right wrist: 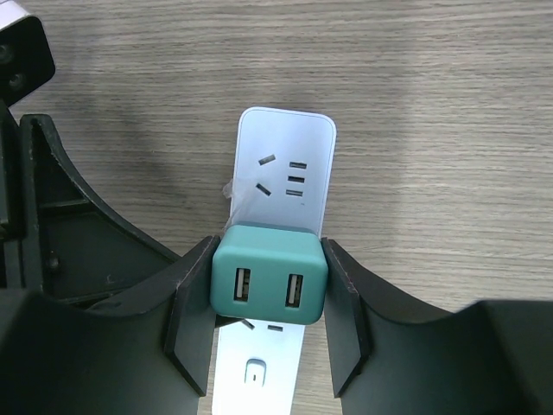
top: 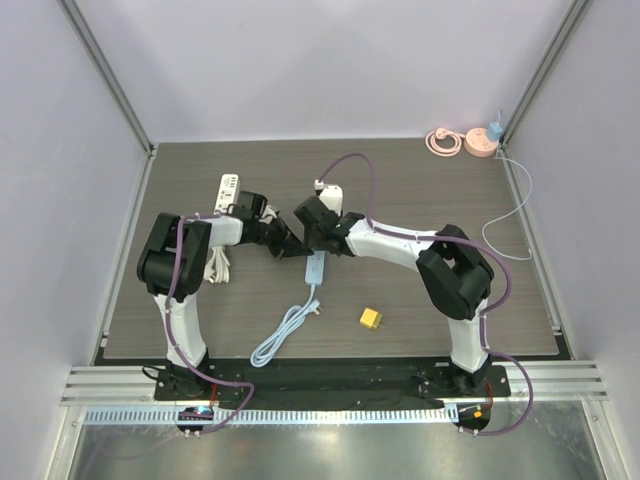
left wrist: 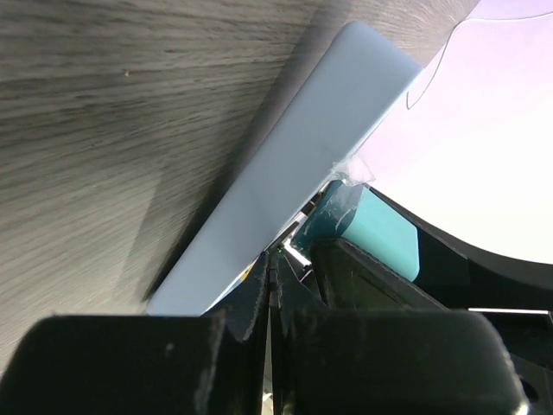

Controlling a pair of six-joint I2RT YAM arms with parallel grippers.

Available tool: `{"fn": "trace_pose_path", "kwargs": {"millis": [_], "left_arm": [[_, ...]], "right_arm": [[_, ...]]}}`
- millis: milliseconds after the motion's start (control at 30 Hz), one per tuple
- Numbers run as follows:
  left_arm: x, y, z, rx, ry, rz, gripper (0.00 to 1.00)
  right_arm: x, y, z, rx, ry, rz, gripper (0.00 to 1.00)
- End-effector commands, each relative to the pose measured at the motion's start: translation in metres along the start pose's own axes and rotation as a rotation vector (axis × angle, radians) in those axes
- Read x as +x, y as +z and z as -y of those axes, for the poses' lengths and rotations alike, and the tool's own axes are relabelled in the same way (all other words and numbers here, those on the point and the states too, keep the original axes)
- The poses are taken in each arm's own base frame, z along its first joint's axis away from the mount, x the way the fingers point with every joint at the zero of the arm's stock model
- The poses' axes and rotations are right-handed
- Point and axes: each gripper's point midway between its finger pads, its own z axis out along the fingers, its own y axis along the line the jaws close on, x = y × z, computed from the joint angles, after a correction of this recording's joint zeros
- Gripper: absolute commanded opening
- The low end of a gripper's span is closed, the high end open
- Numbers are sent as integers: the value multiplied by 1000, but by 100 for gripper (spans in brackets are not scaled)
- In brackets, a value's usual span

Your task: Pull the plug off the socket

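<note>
Out in the middle of the wooden surface the two arms meet over a pale power strip, which lies flat with its cable trailing back towards the arm bases. A teal plug with two USB ports on its face sits pushed into the strip, about halfway along. The right gripper has its fingers closed in on the plug, one against each side, so the plug is held between them while still seated in the socket. The left gripper is down low against the strip's long edge, just beside the plug. Its fingers are drawn almost together with only a thin slit between them, and I cannot tell whether they pinch anything. A small yellow block lies apart, nearer the right arm's base.
</note>
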Motion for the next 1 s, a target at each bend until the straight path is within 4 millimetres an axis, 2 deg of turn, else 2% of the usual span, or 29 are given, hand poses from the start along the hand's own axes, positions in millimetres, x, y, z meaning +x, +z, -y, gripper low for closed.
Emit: {"fn": "trace_pose_path", "kwargs": {"millis": [0,100,133,200,233,267,333,433,533,600,700,800,900,933,967], "left_arm": [[-25,12,-83,-270,-79,148,0],[-25,12,-82,-271,-79,150,0],[-25,12,-82,-269,-77,151,0],[-24,12,-84,-274,-81,150,0],[-26,12,-84,-276,-80,155,0],[-26,12,-85,-280,-80,156,0],[-26,12,-86,-284,-81,156,0],[-26,12,-87,-290,-82,157,0],[-26,12,-87,-290,-80,156,0],[-27,11,-82,-278,-66,155,0],[-29,7,-71,-258,-21,165,0],[-29,2,-52,-212,31,174,0],[-29,-6,-33,-171,95,190,0],[-29,-8,-26,-152,126,190,0],[-29,-12,-19,-139,148,200,0]], "right_arm": [[-116,-86,-56,-277,239,284,1],[-107,-85,-59,-257,203,278,1],[-114,-87,-58,-218,174,316,1],[-105,-82,-58,-146,103,317,1],[-112,-91,-64,-124,70,358,1],[-106,-86,-64,-86,33,354,1],[-112,-96,-75,-70,-7,389,1],[-111,-90,-71,-46,-18,380,1],[-113,-91,-66,-63,14,366,1],[-122,-96,-58,-64,45,374,1],[-123,-95,-35,-24,56,376,1],[-124,-97,-4,-3,72,358,1],[-111,-101,32,-1,72,307,1],[-89,-94,43,-9,37,244,1],[-87,-107,52,-25,38,239,1]]}}
